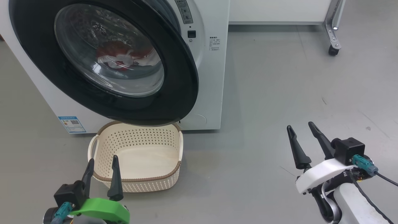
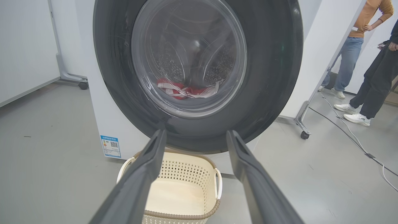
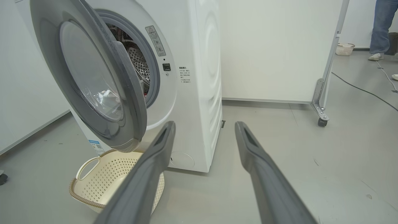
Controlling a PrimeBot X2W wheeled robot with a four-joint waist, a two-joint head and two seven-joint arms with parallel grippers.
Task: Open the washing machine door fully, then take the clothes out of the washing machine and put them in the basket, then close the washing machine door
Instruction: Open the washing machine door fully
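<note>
The washing machine [image 1: 211,77] stands ahead at the upper left. Its door [image 1: 183,93] with the black rim hangs partly swung out over the basket [image 1: 136,180]; the right wrist view shows the door [image 3: 130,102] ajar, with the steel drum behind it. Red and white clothes [image 1: 121,59] lie in the drum, seen through the glass [image 2: 186,90]. The cream basket [image 2: 183,196] sits empty on the floor under the door. My left gripper [image 1: 102,163] is open just in front of the basket. My right gripper [image 1: 301,129] is open over bare floor, well right of the machine.
A white panel on a castor leg [image 1: 333,49] stands at the back right. Two people [image 2: 370,62] stand at the far right in the left wrist view, with cables [image 2: 357,140] on the floor. Another small basket [image 3: 344,49] sits far back.
</note>
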